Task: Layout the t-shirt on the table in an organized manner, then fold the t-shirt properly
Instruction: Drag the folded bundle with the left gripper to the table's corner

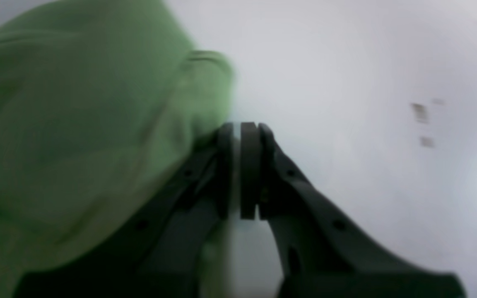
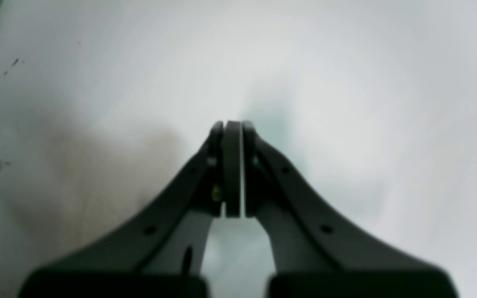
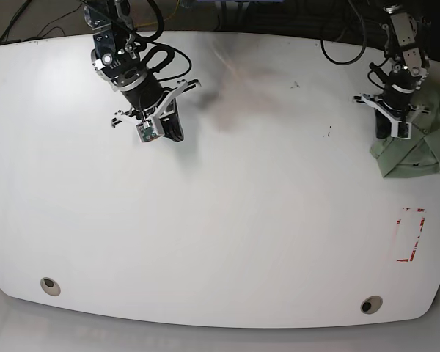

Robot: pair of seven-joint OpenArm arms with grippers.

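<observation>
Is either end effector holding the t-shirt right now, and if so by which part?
Neither. The left end effector is shut empty beside the bunched t-shirt, no cloth between its pads. The right end effector is shut over bare table.

T-shirt: pale sage green, plain, crumpled into bunched heap, not spread, at far edge of counter on my left-arm side. Folds and hem ridge visible (blurred in left wrist view). Counter: white, smooth, curved edges, two round grey grommets, red tape marks, dark specks.
</observation>
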